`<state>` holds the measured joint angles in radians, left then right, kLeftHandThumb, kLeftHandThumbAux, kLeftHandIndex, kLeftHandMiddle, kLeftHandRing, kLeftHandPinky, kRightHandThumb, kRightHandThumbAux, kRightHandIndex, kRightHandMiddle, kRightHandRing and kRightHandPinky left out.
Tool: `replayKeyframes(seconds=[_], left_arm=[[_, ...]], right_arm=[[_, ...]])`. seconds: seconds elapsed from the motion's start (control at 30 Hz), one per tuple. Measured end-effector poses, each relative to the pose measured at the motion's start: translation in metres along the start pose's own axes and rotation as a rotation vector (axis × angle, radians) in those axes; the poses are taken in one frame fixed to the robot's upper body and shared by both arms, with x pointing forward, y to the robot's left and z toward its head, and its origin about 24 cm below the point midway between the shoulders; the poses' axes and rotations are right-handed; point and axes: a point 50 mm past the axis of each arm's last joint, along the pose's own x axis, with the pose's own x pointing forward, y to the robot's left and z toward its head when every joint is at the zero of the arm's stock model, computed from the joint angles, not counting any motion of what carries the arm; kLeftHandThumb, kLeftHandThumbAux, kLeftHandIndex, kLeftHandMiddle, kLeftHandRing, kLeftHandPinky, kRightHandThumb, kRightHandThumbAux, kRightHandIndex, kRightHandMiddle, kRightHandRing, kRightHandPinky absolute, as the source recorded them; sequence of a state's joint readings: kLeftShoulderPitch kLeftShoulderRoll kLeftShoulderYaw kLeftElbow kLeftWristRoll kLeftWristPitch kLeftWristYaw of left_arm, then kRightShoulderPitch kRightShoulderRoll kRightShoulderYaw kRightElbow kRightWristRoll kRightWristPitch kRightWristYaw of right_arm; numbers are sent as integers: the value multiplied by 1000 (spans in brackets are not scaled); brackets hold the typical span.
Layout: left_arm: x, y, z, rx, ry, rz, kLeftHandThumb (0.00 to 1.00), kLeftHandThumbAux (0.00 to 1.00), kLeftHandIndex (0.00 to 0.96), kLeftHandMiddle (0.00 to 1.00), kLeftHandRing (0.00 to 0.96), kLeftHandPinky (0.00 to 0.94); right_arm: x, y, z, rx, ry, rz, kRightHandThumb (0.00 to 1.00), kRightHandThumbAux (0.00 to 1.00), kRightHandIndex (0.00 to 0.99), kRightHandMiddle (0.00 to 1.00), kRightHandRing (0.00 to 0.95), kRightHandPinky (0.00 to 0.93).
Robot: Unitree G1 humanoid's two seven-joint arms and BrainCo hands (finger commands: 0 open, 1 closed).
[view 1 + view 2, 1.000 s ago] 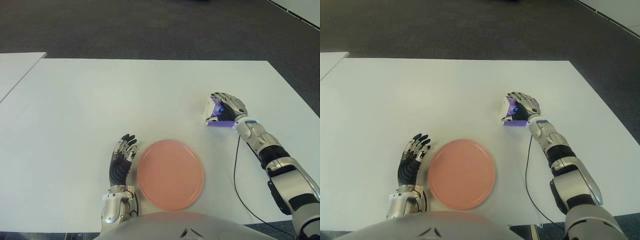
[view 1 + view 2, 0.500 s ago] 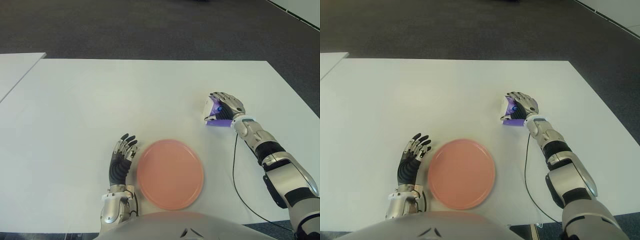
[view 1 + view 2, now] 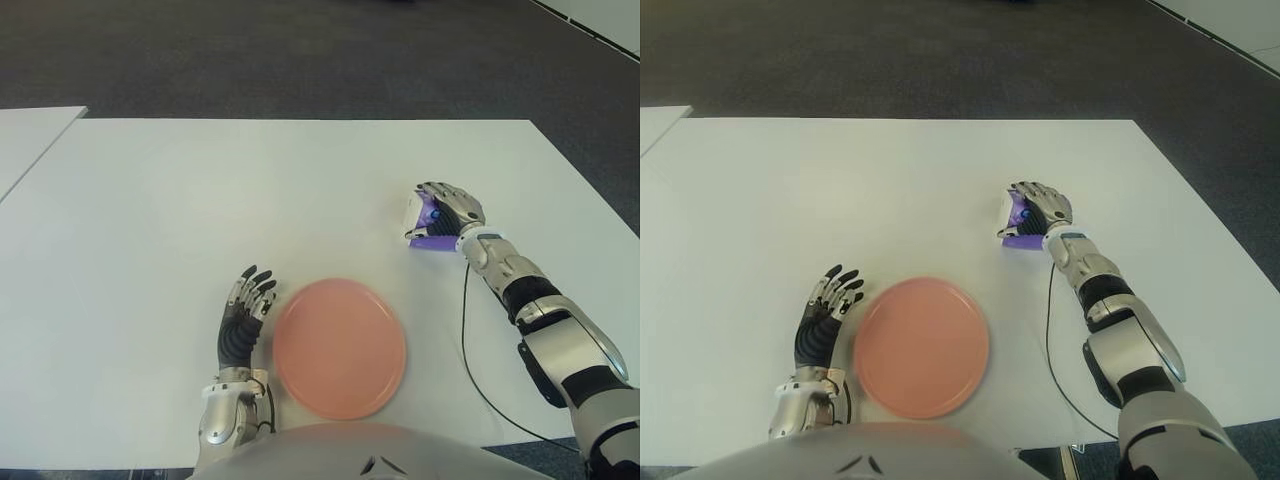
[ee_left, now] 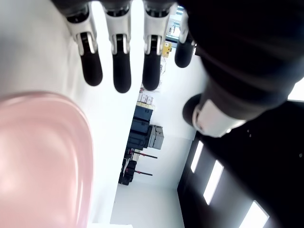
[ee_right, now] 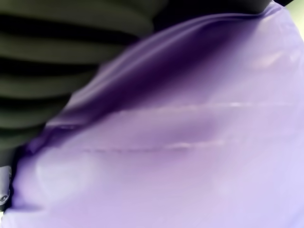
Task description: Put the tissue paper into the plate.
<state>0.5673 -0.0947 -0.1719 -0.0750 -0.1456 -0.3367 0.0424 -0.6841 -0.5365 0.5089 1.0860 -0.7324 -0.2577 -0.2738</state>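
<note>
**About to grip the tissue pack for transfer to the plate**

Resting idle, the left hand [image 3: 245, 315] shows just left of the pink plate [image 3: 340, 348], fingers spread and holding nothing; the left wrist view confirms straight, separated fingers [image 4: 121, 61] with the plate rim beside them. The plate lies on the white table [image 3: 200, 200], close to the robot's body, and holds nothing.

To the right and farther out, the right hand [image 3: 448, 212] is open around the purple tissue pack [image 3: 428, 235], well apart from the plate. The right wrist view is filled with the pack's purple wrapper pressed against dark fingers [image 5: 71, 47], but the hand is not yet clamped on it. Whether the pack has left the table cannot be told.

Risks from here:
- The wrapper looks smooth; a shallow clamp could let the pack slip during the lift.
- The cable [image 3: 468, 350] trailing beside the right forearm could snag as the arm swings toward the plate.
- A late release could drop the pack on the rim.
</note>
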Motion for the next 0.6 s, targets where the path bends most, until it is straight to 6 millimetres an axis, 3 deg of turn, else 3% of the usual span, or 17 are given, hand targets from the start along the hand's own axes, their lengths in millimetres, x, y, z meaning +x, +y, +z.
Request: replayKeyframes(seconds=[0.13, 0.23, 0.27, 0.3, 0.4, 0.6], left_arm=[[1, 0, 1, 0, -3, -2, 295, 676, 172, 244, 276, 287], [2, 0, 1, 0, -6, -5, 297, 675, 175, 248, 281, 291], [2, 0, 1, 1, -7, -6, 298, 676, 175, 249, 283, 293], [2, 0, 1, 0, -8, -8, 300, 677, 180, 252, 287, 296], [3, 0, 2, 0, -10, -13, 305, 678, 186, 254, 290, 298], [6, 2, 3, -1, -19, -12, 308, 671, 180, 249, 286, 293]], right_arm=[[1, 0, 1, -5, 8, -4, 338, 558, 52, 90, 59, 97], [2, 0, 2, -9, 15, -13, 354, 556, 146, 165, 131, 171], [3, 0, 2, -11, 18, -16, 369, 555, 191, 212, 175, 209], [3, 0, 2, -14, 20, -20, 484, 611, 276, 367, 341, 356], [2, 1, 3, -19, 23, -62, 628, 680, 379, 565, 551, 552], [0, 3, 5, -63, 3, -144, 694, 713, 426, 663, 641, 636]])
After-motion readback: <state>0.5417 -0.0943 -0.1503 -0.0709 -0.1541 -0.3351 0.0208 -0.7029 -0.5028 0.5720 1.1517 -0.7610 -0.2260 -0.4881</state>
